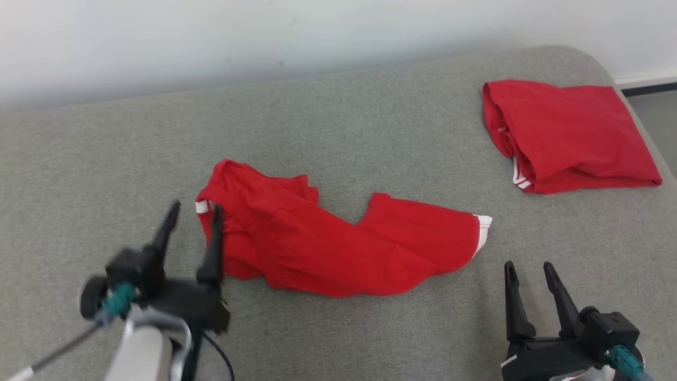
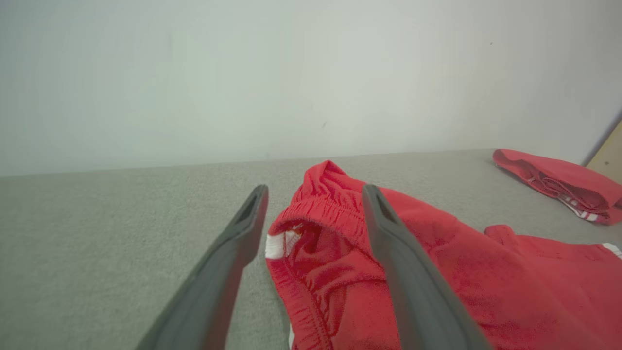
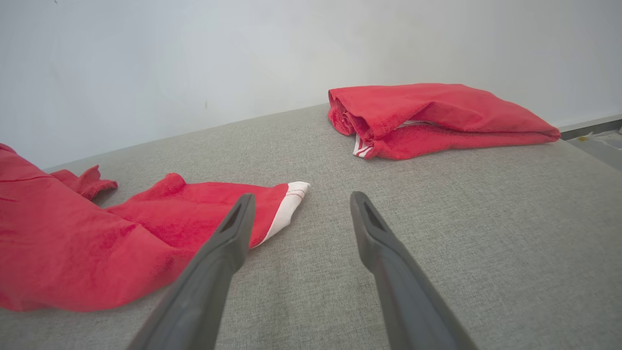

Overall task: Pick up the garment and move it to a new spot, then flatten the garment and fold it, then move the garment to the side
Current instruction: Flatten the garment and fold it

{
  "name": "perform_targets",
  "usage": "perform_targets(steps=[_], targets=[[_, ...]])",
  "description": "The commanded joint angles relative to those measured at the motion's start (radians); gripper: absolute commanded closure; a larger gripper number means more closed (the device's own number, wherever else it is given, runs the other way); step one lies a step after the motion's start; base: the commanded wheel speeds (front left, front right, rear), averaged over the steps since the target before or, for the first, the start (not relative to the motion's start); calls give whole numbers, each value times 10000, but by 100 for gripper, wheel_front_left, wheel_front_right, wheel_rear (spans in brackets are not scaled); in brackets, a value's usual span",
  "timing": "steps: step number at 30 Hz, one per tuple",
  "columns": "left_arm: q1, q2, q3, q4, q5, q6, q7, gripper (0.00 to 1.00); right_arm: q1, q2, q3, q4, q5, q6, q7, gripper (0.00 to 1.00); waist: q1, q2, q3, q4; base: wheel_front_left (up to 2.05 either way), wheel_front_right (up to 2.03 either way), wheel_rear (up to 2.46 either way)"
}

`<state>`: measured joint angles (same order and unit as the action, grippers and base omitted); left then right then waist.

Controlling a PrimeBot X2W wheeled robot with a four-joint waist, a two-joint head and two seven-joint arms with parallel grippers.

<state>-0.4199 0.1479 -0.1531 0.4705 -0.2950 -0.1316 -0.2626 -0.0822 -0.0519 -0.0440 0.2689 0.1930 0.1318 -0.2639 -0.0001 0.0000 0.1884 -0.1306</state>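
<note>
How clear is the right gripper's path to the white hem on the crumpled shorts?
Probably clear, yes. The right gripper is open, with bare grey surface between it and the white hem ahead to its left. The folded red garment lies farther back, out of the way.

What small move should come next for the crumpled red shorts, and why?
Probably move the open right gripper to the white-trimmed hem of the crumpled red shorts to pull them flat: they lie bunched, the hem just left of it.
</note>
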Motion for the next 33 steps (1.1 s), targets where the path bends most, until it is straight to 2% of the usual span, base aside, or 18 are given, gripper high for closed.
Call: perform_targets(steps=[1, 6, 11, 24, 30, 31, 33], targets=[[529, -90, -37, -390, 26, 20, -26, 0, 126, 19, 23, 7, 82, -28, 0, 0, 1, 0, -244, 234, 0, 0, 0], [1971, -300, -844, -1218, 149, 20, -26, 0, 245, 22, 28, 15, 93, -28, 0, 0, 1, 0, -374, 392, 0, 0, 0], [2518, -413, -1458, -1073, 8, 20, -26, 0, 119, 21, 149, 51, 119, -28, 0, 0, 1, 0, -355, 318, 0, 0, 0], [1825, -230, -2029, -85, -191, 20, -26, 0, 25, 22, 201, 67, 180, -28, 0, 0, 1, 0, -56, -512, 0, 0, 0], [1536, -192, -2046, 324, -397, 20, -26, 2, 83, 23, 142, 29, 193, -28, 0, 0, 1, 0, -30, -663, 0, 0, 0], [1490, -201, -2051, 336, -426, 20, -26, 58, 85, 23, 134, 28, 199, -28, 0, 0, 1, 0, -33, -666, 0, 0, 0], [1459, -203, -2123, 361, -410, 20, -26, 100, 86, 25, 110, 25, 213, -27, 0, 0, 1, 0, -49, -642, 0, 0, 0]])
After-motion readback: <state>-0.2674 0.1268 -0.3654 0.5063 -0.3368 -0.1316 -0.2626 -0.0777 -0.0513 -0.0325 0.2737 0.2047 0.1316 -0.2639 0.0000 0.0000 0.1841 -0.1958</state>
